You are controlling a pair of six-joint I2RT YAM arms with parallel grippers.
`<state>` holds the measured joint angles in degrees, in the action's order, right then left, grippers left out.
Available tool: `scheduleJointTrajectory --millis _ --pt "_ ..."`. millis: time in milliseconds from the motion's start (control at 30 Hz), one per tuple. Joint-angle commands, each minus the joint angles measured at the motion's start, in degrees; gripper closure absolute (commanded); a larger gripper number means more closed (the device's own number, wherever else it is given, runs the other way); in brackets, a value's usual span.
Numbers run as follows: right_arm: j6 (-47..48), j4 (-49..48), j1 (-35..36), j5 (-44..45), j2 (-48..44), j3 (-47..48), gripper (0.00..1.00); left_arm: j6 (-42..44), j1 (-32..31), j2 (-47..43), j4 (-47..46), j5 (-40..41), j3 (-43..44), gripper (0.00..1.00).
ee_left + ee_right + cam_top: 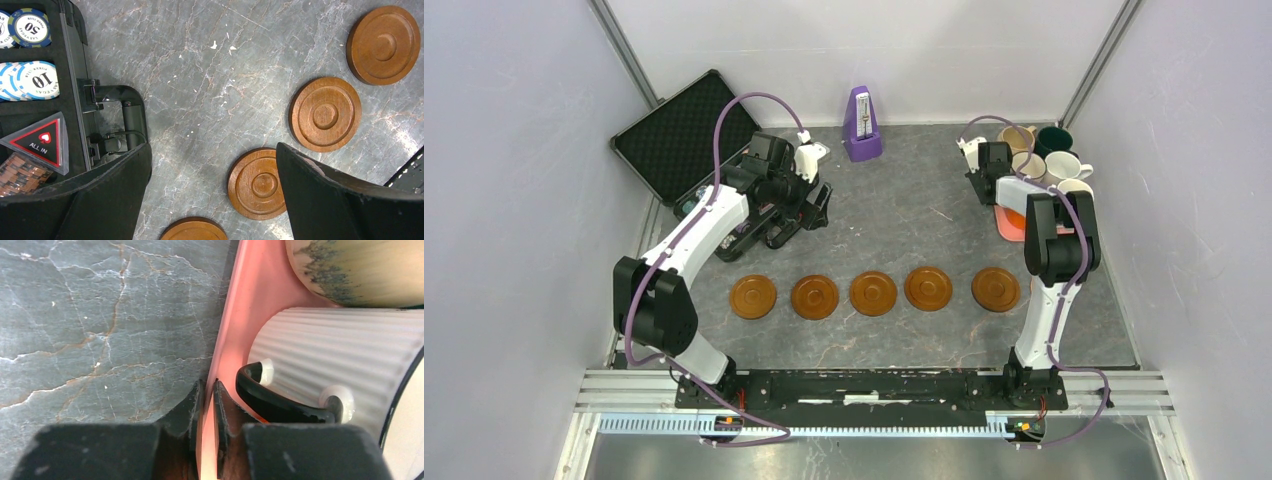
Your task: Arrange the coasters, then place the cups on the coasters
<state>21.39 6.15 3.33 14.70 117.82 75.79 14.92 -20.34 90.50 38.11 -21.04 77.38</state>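
White arms (pixel 704 222) with black joints, purple cables (pixel 759 96), and black padded jaws.

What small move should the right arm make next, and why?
Probably slide the pink tray slowly toward the coasters, keeping it flat. The right gripper pinches the tray's rim, the ribbed white mug stands in it, and five coasters lie in a row, bare.

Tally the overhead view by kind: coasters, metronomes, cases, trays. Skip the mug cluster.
coasters: 5 in view, in one row
purple metronome: 1
black case: 1
pink tray: 1
Total: 8
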Motion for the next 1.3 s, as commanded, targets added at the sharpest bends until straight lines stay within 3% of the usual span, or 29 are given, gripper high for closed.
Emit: scheduleJointTrajectory --millis 0,100,567,1033,1267 --pt "0.1 1.4 0.0 -0.8 3.2 2.6 0.90 -2.3 0.2 -1.6 0.7 0.4 2.7 0.00" --pt "0.0 3.7 0.0 -3.0 4.1 4.4 1.00 -2.2 0.2 -1.7 0.9 0.4 2.8 0.00" --pt "13.7 6.4 7.4 -19.6 0.7 0.1 1.00 -2.7 0.4 -1.5 0.9 0.6 2.9 0.00" --pt "20.4 11.0 15.2 -27.8 -0.7 -1.8 1.00 -6.7 4.1 -0.7 0.8 -2.0 4.1 0.00" --pt "29.9 13.7 19.5 -30.8 -3.8 -7.0 1.00 -7.7 4.9 -0.4 0.8 -2.5 4.3 0.00"
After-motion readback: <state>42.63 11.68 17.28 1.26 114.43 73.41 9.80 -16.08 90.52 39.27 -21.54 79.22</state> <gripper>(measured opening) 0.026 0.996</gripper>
